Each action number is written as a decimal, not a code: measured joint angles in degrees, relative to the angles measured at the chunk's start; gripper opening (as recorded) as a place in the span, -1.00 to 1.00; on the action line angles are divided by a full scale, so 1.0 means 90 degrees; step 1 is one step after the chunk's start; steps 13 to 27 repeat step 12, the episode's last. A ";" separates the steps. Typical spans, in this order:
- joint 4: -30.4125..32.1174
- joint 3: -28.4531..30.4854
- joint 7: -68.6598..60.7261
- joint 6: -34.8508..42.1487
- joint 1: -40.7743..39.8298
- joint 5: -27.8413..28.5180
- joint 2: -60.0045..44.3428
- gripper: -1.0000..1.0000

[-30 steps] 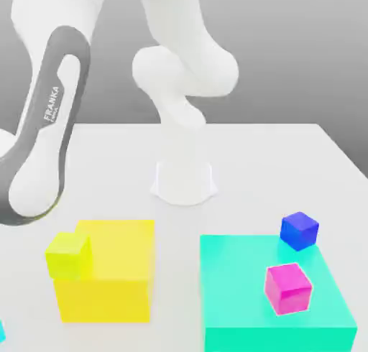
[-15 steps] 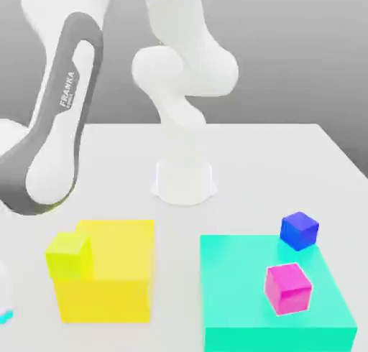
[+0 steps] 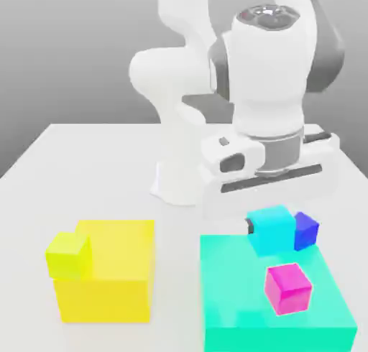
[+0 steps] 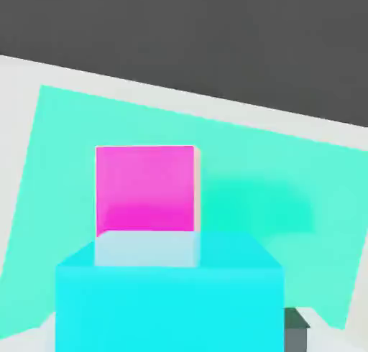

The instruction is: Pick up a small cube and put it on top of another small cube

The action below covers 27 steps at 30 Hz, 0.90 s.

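The gripper (image 3: 269,225) holds the cyan cube (image 3: 272,230) clamped between its jaws, hanging above the teal block (image 3: 237,286), just beside the blue cube (image 3: 306,230). The magenta cube (image 3: 287,288) sits on the block nearby. I'd centre squarely over the chosen cube, lower gently, and release only on contact.

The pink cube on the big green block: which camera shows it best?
The hand view: the pink cube appears large and face-on, just beyond the light-cyan cube in the tool. The exterior view shows it smaller, but whole, on top of the teal block.
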<state>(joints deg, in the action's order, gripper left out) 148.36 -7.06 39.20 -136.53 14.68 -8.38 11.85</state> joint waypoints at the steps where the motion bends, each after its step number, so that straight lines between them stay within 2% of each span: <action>1: 0.0164 -0.0169 -0.0002 0.0057 0.0158 0.0046 0.0230 -1.00; 4: 0.0608 -0.0631 -0.0005 0.0074 0.0543 0.0166 0.0709 -1.00; 8: 0.0920 -0.0817 0.0100 -0.0856 0.0551 0.0322 0.0086 -1.00; 9: 0.0971 -0.0838 0.0126 -0.1054 0.0542 0.0352 -0.0061 1.00; 27: 0.0971 -0.0838 0.0126 -0.1054 0.0540 0.0352 -0.0061 1.00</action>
